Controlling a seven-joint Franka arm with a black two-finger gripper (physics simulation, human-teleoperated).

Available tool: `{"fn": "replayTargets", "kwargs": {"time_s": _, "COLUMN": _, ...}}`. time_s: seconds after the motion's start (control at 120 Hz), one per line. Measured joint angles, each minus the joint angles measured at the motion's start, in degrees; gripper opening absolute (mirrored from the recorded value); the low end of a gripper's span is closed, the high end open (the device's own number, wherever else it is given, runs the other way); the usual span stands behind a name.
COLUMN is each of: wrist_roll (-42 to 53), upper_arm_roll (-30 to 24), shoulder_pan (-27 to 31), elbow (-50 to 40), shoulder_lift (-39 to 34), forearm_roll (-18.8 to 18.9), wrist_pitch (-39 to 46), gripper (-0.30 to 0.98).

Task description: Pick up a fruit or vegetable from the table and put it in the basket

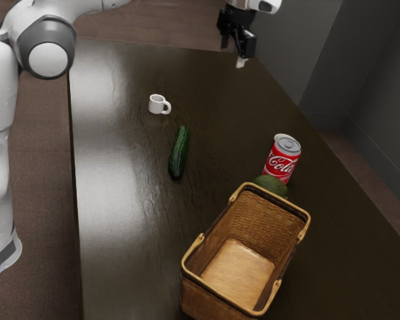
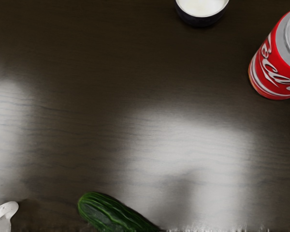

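Cuke (image 1: pixel 179 153) on tbl (image 1: pixel 123 200); apart from jaws

One each: cucumber (image 1: pixel 179 153), avocado (image 1: pixel 271 185), mug (image 1: pixel 157 105), can (image 1: pixel 280 162), bowl (image 2: pixel 201 21), basket (image 1: pixel 267 223).

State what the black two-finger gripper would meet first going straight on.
Pointing down, the gripper would probably meet the dark wooden table first; nothing clearly stands in its line, though depth is uncertain.
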Motion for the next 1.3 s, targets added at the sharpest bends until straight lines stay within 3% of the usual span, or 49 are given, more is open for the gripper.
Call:
{"fn": "replayTargets", "kwargs": {"time_s": 0.167, "wrist_roll": -1.09, "upper_arm_roll": 0.22, "shoulder_pan": -0.25, "elbow": 0.31, "shoulder_lift": -0.18, "forearm_roll": 0.10, "wrist_pitch": -1.13, "gripper": 0.69}}
{"fn": "replayTargets", "kwargs": {"time_s": 0.267, "wrist_roll": -2.35, "upper_arm_roll": -0.28, "shoulder_pan": -1.40, "elbow": 1.27, "shoulder_lift": -7.04, "forearm_roll": -0.40, "wrist_pitch": -1.53, "gripper": 0.69}}
{"fn": "replayTargets", "kwargs": {"time_s": 0.35, "wrist_roll": -3.50, "upper_arm_roll": -0.50, "shoulder_pan": -4.67, "elbow": 0.70, "shoulder_lift": -9.06, "forearm_roll": 0.26, "wrist_pitch": -1.74, "gripper": 0.69}}
{"fn": "replayTargets", "kwargs": {"time_s": 0.525, "wrist_roll": -5.56, "upper_arm_roll": -0.37, "shoulder_pan": -11.52, "elbow": -14.22, "shoulder_lift": -6.04, "forearm_roll": 2.42, "wrist_pitch": -2.00, "gripper": 0.69}}
{"fn": "replayTargets", "kwargs": {"time_s": 0.7, "wrist_roll": -7.05, "upper_arm_roll": -0.54, "shoulder_pan": -20.87, "elbow": -15.08, "shoulder_lift": -3.75, "forearm_roll": 2.92, "wrist_pitch": -1.96, "gripper": 0.69}}
{"fn": "replayTargets", "kwargs": {"time_s": 0.833, "wrist_roll": -6.47, "upper_arm_roll": 0.29, "shoulder_pan": -27.62, "elbow": -14.72, "shoulder_lift": -6.13, "forearm_roll": 3.85, "wrist_pitch": -2.88, "gripper": 0.69}}
{"fn": "replayTargets", "kwargs": {"time_s": 0.983, "wrist_roll": 4.93, "upper_arm_roll": 1.94, "shoulder_pan": -33.80, "elbow": -14.74, "shoulder_lift": -7.82, "forearm_roll": 11.33, "wrist_pitch": -2.14, "gripper": 0.69}}
{"fn": "replayTargets", "kwargs": {"time_s": 1.05, "wrist_roll": 5.14, "upper_arm_roll": 4.52, "shoulder_pan": -37.34, "elbow": -15.92, "shoulder_lift": -8.16, "forearm_roll": 9.35, "wrist_pitch": -2.75, "gripper": 0.69}}
{"fn": "replayTargets", "kwargs": {"time_s": 1.125, "wrist_roll": -0.76, "upper_arm_roll": 5.82, "shoulder_pan": -39.63, "elbow": -22.40, "shoulder_lift": -11.97, "forearm_roll": 6.36, "wrist_pitch": -3.26, "gripper": 0.69}}
{"fn": "replayTargets", "kwargs": {"time_s": 1.158, "wrist_roll": -4.76, "upper_arm_roll": 6.43, "shoulder_pan": -38.77, "elbow": -26.00, "shoulder_lift": -15.34, "forearm_roll": 5.30, "wrist_pitch": -3.21, "gripper": 0.68}}
{"fn": "replayTargets", "kwargs": {"time_s": 1.233, "wrist_roll": -14.48, "upper_arm_roll": 8.58, "shoulder_pan": -26.85, "elbow": -34.81, "shoulder_lift": -23.55, "forearm_roll": 0.67, "wrist_pitch": -3.24, "gripper": 0.68}}
{"fn": "replayTargets", "kwargs": {"time_s": 1.3, "wrist_roll": -22.21, "upper_arm_roll": 9.60, "shoulder_pan": -20.97, "elbow": -43.35, "shoulder_lift": -30.55, "forearm_roll": -2.39, "wrist_pitch": -3.19, "gripper": 0.69}}
